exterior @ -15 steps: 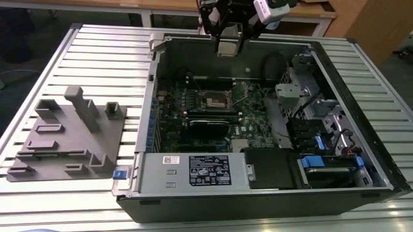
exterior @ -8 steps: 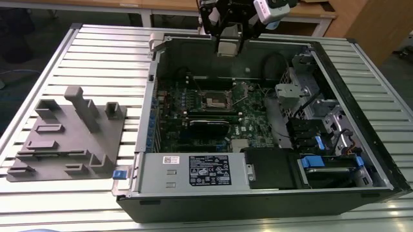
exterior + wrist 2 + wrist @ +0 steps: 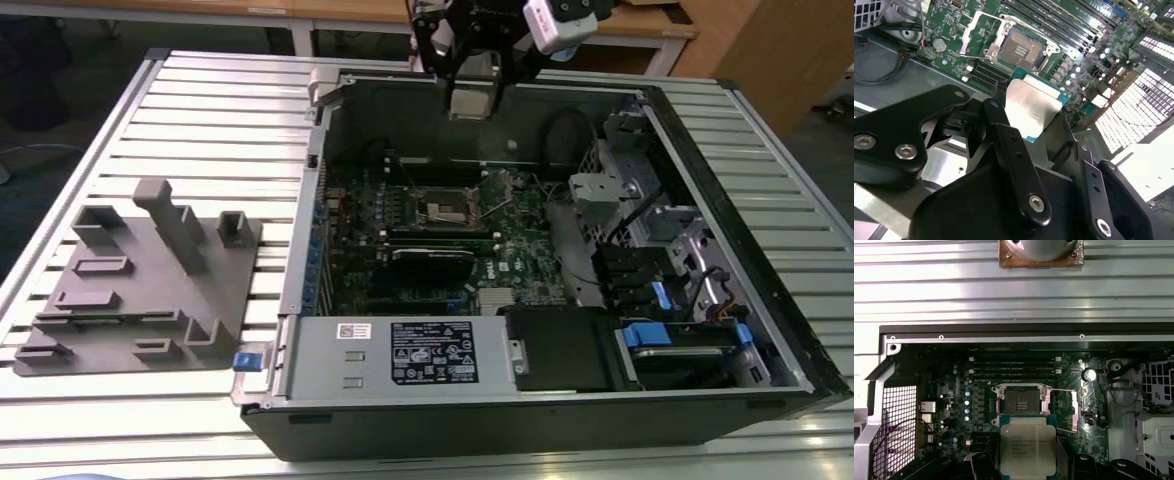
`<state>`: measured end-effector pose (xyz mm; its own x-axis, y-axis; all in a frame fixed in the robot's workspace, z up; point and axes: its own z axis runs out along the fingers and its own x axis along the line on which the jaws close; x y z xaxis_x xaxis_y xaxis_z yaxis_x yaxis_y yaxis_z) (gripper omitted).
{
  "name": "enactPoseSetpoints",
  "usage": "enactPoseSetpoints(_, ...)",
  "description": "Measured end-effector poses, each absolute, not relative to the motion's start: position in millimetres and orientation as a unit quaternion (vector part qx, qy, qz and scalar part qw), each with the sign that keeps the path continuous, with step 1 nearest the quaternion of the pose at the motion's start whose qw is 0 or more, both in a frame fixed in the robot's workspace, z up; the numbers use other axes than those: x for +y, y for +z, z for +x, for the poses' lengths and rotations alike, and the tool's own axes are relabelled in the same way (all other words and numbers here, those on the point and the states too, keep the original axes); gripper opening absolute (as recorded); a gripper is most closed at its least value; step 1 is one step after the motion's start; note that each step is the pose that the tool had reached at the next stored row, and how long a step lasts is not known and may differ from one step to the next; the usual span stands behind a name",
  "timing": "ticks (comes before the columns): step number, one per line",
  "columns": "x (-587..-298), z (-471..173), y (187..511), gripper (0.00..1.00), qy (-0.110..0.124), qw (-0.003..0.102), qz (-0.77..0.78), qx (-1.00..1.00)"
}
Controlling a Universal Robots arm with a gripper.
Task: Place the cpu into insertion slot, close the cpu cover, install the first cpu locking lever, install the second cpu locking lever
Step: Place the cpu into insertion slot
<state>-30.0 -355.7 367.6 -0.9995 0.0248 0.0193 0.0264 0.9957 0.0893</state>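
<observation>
In the exterior view the gripper hangs by the far wall of the open case, which lies on a slatted table. It is clamped on the cpu, held high and well apart from the slot on the green board below. A grey fixture sits on the table at the exterior view's left, beside the case. In the second wrist view the black fingers pinch the cpu by two opposite edges — its silver top faces the camera. Beyond it the slot lies bare and dark-centred, with the cover swung open next to it. In the first wrist view the cpu hangs in the grip, and in the picture it overlaps the slot's near edge. The slot holds nothing — and the cover stands flipped up just beside it.
</observation>
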Motion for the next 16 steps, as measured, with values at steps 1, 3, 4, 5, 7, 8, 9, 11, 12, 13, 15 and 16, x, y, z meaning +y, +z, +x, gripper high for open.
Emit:
enactPoseSetpoints(1,-355.6,-30.0,367.2,0.54,-0.045,0.009,-0.013,-0.999)
enactPoseSetpoints(3,-355.7,-30.0,367.2,0.54,-0.045,0.009,-0.013,-0.999)
enactPoseSetpoints(4,-355.7,-30.0,367.1,0.54,-0.045,0.009,-0.013,-0.999)
enactPoseSetpoints(5,-355.7,-30.0,367.1,0.54,-0.045,0.009,-0.013,-0.999)
enactPoseSetpoints(7,-355.7,-30.0,367.0,0.54,-0.045,0.009,-0.013,-0.999)
enactPoseSetpoints(8,-355.7,-30.0,367.0,0.54,-0.045,0.009,-0.013,-0.999)
enactPoseSetpoints(9,-355.7,-30.0,366.8,0.54,-0.045,0.009,-0.013,-0.999)
enactPoseSetpoints(11,-355.7,-30.0,366.3,0.54,-0.045,0.009,-0.013,-0.999)
enactPoseSetpoints(12,-355.7,-30.0,366.0,0.54,-0.045,0.009,-0.013,-0.999)
enactPoseSetpoints(13,-355.7,-30.0,365.5,0.54,-0.045,0.009,-0.013,-0.999)
enactPoseSetpoints(15,-355.7,-30.0,364.4,0.54,-0.045,0.009,-0.013,-0.999)
enactPoseSetpoints(16,-355.7,-30.0,364.0,0.54,-0.045,0.009,-0.013,-0.999)
